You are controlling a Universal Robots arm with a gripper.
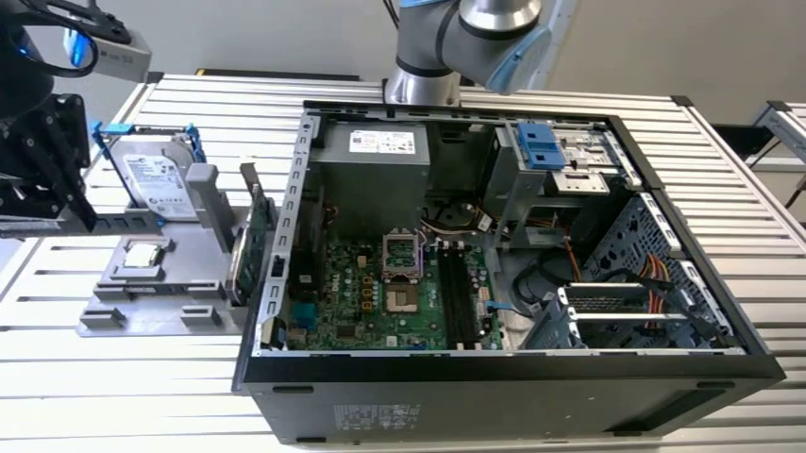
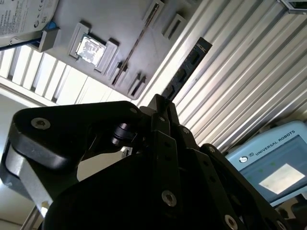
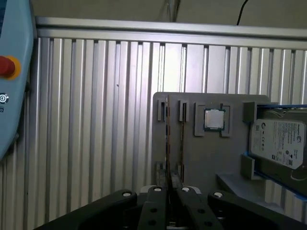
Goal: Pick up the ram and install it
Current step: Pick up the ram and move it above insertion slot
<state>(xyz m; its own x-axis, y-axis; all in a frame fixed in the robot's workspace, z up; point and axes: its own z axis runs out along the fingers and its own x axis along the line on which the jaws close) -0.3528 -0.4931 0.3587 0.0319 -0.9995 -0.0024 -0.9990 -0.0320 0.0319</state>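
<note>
Black fingers of the gripper are pinched narrow on the ram, so it's got hold of the stick, with a good length of board poking out free past the tips. Makes sense to me: grab it low and the rest has nothing in its way when it goes into a socket. In the second wrist view the ram hangs over the slatted aluminium table, apart from the grey parts tray.

That tray sits on the exterior view's left, just beside the open PC case. It has the processor chip in a pocket and the hard drive propped in a blue frame. I'd guess each part gets its own nest so the arm can find it. The green card stands upright at the tray's edge nearest the case.

The long black memory slots on the motherboard look empty, so I'd say the install isn't done yet.
</note>
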